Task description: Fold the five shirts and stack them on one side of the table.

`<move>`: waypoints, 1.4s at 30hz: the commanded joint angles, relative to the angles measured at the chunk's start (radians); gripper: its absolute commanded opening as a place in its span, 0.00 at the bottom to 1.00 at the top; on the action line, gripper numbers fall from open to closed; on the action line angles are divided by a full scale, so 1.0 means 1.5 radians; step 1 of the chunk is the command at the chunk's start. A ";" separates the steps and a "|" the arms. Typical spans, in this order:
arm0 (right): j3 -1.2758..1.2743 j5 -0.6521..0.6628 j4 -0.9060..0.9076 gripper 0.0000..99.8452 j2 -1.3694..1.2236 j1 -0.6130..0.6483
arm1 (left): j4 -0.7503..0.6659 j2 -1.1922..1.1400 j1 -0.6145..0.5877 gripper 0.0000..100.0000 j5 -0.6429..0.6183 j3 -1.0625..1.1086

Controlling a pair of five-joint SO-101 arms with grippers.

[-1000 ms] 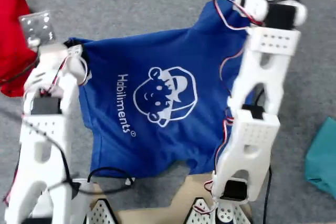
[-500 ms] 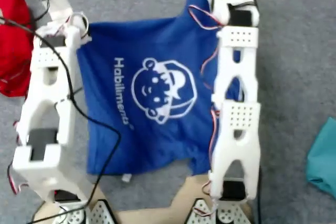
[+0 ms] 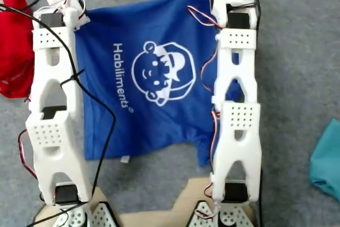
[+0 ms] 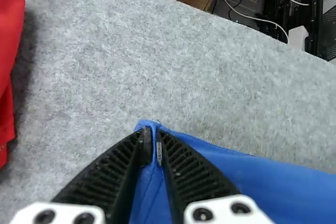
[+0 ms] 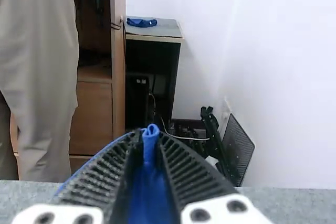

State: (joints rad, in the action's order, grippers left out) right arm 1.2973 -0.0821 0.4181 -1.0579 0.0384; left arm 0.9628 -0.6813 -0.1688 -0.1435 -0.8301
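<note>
A blue shirt point(image 3: 149, 83) with a white cartoon print lies spread on the grey table between my two arms. My left gripper point(image 4: 151, 141) is shut on a corner of the blue shirt point(image 4: 252, 182) near the table's far edge. My right gripper point(image 5: 150, 136) is shut on a fold of the blue shirt point(image 5: 149, 182), held up at the far edge. In the high view the left arm point(image 3: 53, 104) stretches along the shirt's left side and the right arm point(image 3: 236, 94) along its right side. A red shirt point(image 3: 13, 41) lies at the far left, and a teal shirt point(image 3: 325, 160) sits at the right edge.
Grey felt point(image 3: 297, 51) covers the table, with open room to the right of the right arm. The red shirt point(image 4: 9, 66) lies close beside the left gripper. Beyond the table's far edge stand a wooden cabinet point(image 5: 100, 66) and a person's trouser legs point(image 5: 37, 72).
Both arms have stretched toward the far edge, pulling the blue shirt's far corners away from me. The shirt has slid farther back and lies flatter.
</note>
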 commanded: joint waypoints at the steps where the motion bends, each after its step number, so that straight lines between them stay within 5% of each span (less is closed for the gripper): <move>1: -0.001 0.004 0.019 0.01 0.007 0.009 | 0.063 -0.017 -0.008 0.02 -0.005 -0.102; 7: 0.029 0.006 0.177 0.01 0.012 0.009 | 0.205 -0.055 -0.008 0.02 0.000 -0.197; 16: 0.253 0.109 0.600 0.01 0.014 0.020 | 0.395 -0.059 0.001 0.02 0.031 -0.266; 27: 0.247 0.137 0.861 0.01 0.086 0.014 | 0.518 -0.053 0.025 0.02 0.038 -0.272; 35: 0.238 0.134 0.913 0.01 0.126 -0.026 | 0.533 -0.011 0.043 0.02 0.039 -0.194; 42: 0.187 0.132 0.914 0.00 0.189 -0.033 | 0.531 0.180 0.089 0.02 0.038 0.063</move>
State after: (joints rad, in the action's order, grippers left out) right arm 1.6118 0.1128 1.7714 -0.9091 0.0031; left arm 1.7484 -0.5738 -0.0552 -0.0959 -0.8623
